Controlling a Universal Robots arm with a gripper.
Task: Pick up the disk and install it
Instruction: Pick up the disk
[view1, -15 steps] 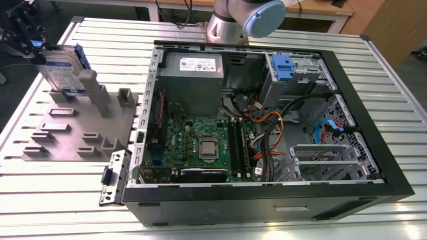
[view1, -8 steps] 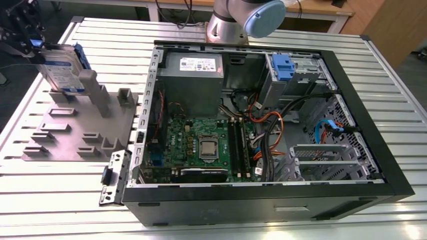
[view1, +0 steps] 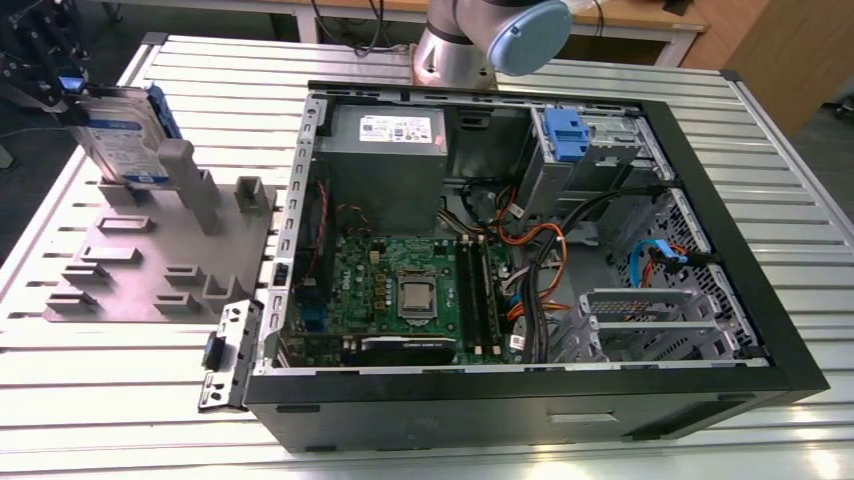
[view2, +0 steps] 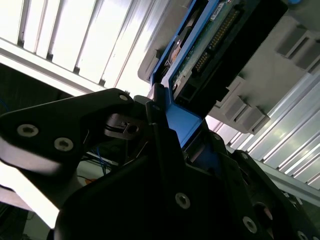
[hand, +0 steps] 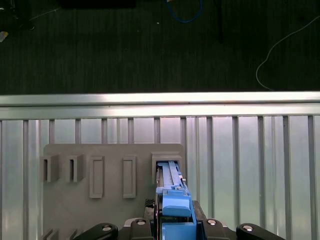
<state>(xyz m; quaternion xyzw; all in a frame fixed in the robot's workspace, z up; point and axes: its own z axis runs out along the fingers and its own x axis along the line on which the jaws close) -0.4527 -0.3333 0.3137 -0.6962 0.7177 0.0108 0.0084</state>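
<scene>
The disk (view1: 124, 137) stands upright on edge in a slot of the grey fixture plate (view1: 147, 265), at the exterior view's left, beside the open computer case (view1: 534, 380). It is silver with a white-and-blue label and a blue frame. My black gripper (view1: 67, 100) sits at its upper end, shut on the blue frame. In the first wrist view the disk (hand: 170, 180) runs from between my gripper (hand: 175, 222) down into the fixture's slot (hand: 165, 162). In the second wrist view the disk's circuit-board side (view2: 210, 45) and its blue frame (view2: 182, 122) show, with a black finger (view2: 160, 135) pressed against the frame.
Inside the case lie a grey power supply (view1: 387, 135), a motherboard (view1: 400, 285), loose cables (view1: 547, 240) and a blue-latched drive bay (view1: 566, 135) at the back. The arm's base (view1: 487, 40) stands behind the case. The slatted aluminium table's edge (hand: 160, 100) drops to dark floor.
</scene>
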